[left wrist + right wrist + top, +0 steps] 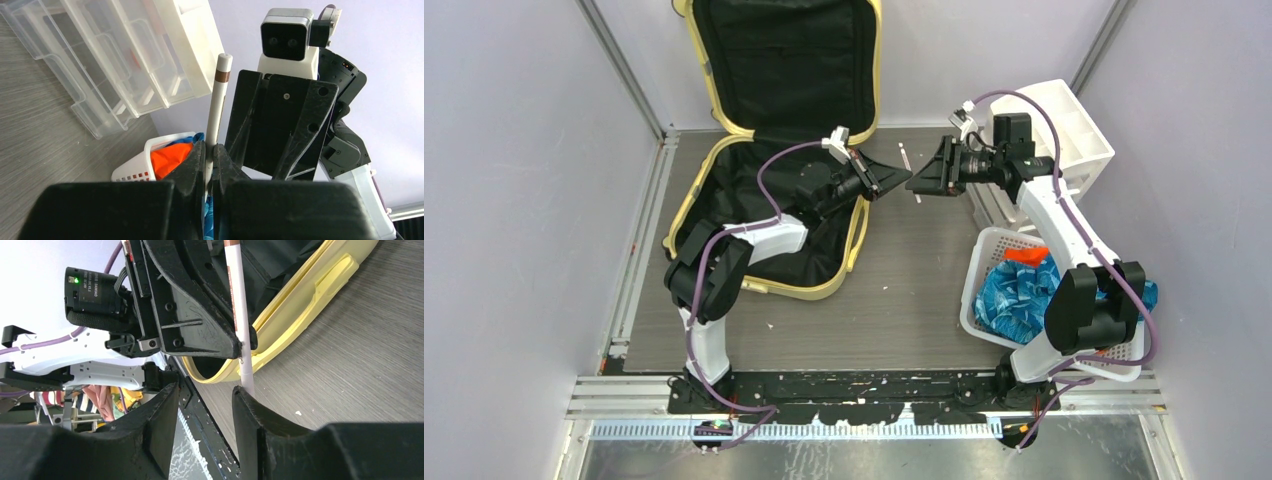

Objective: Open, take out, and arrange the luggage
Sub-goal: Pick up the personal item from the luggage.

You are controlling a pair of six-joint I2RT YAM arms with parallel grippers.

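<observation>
The pale yellow luggage [829,288] lies open at the back left with its black-lined lid [784,60] standing upright; its yellow rim also shows in the right wrist view [310,305]. My left gripper [900,180] is above the table just right of the luggage. It is shut on a thin white stick with a brown band [218,95], which lies level between its jaws [210,152]. My right gripper [927,172] faces it closely, open and empty [205,395]. The stick's front end [246,377] sits just past the right gripper's right-hand fingertip.
A white perforated basket [984,270] holding blue and orange items stands at the right, by the right arm's base. A white and clear stacked drawer bin [1074,130] stands at the back right. Grey walls enclose the table on three sides.
</observation>
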